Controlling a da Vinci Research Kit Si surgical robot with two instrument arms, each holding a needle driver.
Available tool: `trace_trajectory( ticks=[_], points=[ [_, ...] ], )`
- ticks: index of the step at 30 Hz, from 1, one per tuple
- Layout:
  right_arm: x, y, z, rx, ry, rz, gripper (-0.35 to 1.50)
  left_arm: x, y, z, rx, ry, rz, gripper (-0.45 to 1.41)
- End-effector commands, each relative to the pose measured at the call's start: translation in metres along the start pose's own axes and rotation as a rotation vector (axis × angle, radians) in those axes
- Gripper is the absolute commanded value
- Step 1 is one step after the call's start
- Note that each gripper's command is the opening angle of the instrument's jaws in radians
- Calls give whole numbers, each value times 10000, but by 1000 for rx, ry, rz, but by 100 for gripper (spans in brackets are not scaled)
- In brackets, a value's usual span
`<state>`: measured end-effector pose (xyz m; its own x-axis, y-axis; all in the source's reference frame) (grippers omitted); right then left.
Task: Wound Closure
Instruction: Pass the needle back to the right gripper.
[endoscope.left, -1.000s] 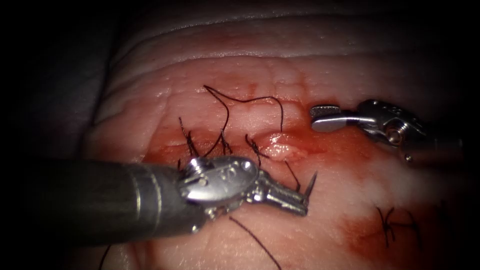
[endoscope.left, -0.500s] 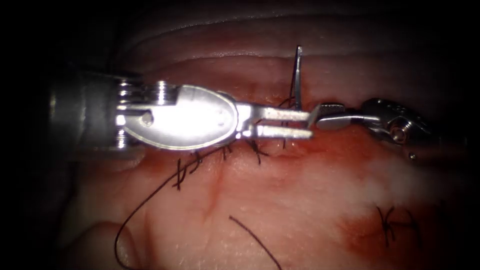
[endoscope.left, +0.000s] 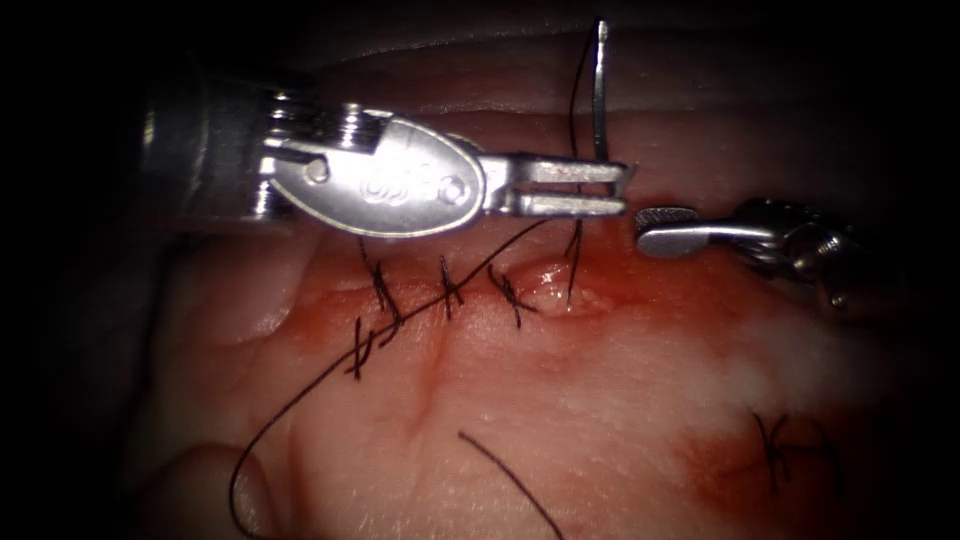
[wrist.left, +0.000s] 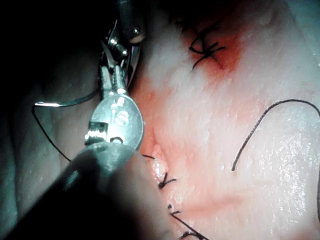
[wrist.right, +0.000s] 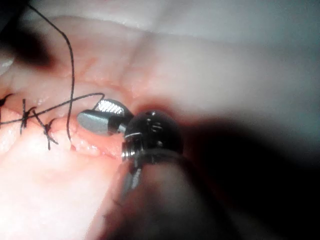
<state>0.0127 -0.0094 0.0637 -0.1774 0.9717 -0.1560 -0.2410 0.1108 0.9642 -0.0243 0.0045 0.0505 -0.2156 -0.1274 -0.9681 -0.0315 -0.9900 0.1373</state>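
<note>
The thin curved steel needle is gripped near one end by the clenched left pincer, clear of the glistening tissue. Dark thread is trailed across the stitched cut. Nothing is held by the parted right pincer, right of the cut.

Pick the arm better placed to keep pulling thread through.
Left, tentatively. Its end effector is shut on the needle near one end, clear of the tissue, with thread trailing to the cut. The right end effector holds nothing, just right of the cut.
</note>
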Motion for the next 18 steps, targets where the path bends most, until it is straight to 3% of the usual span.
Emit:
trace_trajectory(
  ticks=[1,4,5,9,13,18],
  points=[
    [-3,-5,8,34,-11,75,56,-20,16,9,-1,-5,11,-45],
    [-5,-9,7,56,-22,136,62,-42,40,12,-3,-12,42,-45],
    [-6,-11,8,77,-35,194,84,-52,51,15,-5,-14,57,-45],
    [-9,-14,13,126,-28,299,116,-76,80,25,-11,-12,95,-45],
    [-15,-21,22,157,-26,345,123,-86,89,31,11,20,133,-45],
    [-26,-35,35,164,-16,352,118,-87,91,32,36,20,183,-45]
  ],
)
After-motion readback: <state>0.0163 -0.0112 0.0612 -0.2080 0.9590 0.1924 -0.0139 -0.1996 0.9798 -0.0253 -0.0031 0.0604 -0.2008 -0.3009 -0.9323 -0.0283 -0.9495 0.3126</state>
